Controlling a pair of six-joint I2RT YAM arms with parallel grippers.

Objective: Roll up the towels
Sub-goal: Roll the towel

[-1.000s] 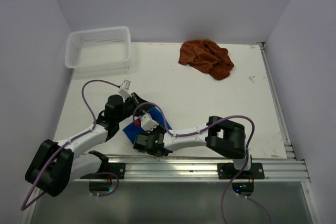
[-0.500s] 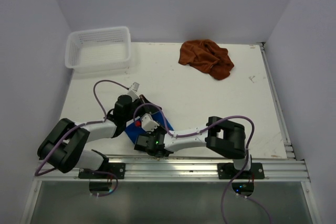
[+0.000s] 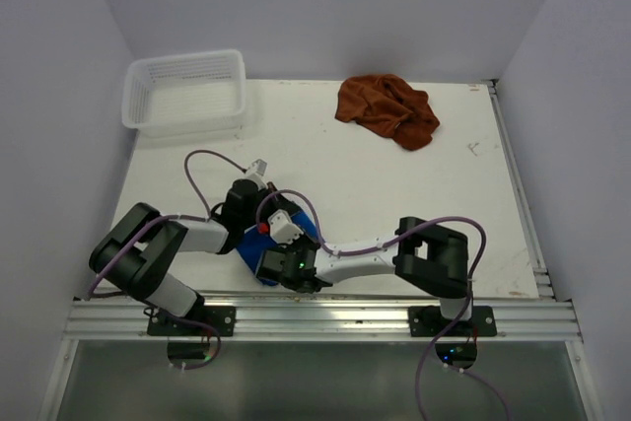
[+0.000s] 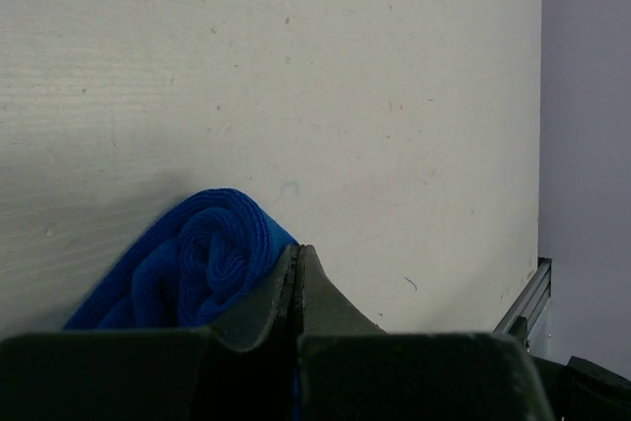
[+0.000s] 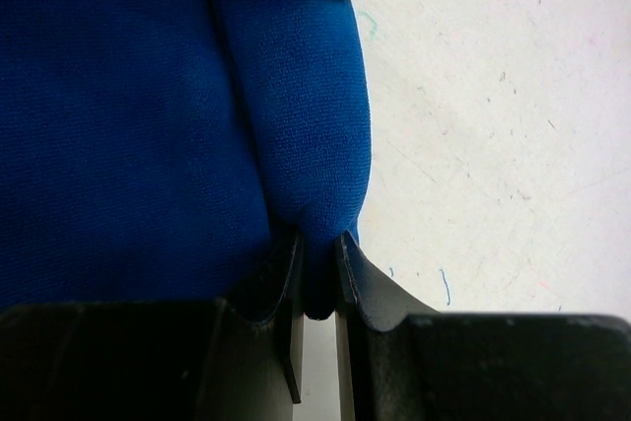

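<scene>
— Well, what sits closest to you?
— On my right wrist camera, the right gripper [image 5: 315,244] pinches a fold of the blue towel [image 5: 148,115] between narrowly parted fingers. Cloth fills the upper left of that view.
— And the other side?
— My left wrist view shows the left gripper [image 4: 298,255] with its fingers pressed together, tips down toward the table [image 4: 345,66]. The towel's rolled end is just beside them on the left. I cannot tell whether any cloth is caught between them.
— From above?
— There both wrists crowd over the towel near the front edge, left of centre, so I see only slivers of blue and neither set of fingers. Only that view gives me the far side. The rust-brown towel [image 3: 386,110] lies crumpled near the back edge, well apart. The white basket [image 3: 187,123] sits in the back left corner.
</scene>
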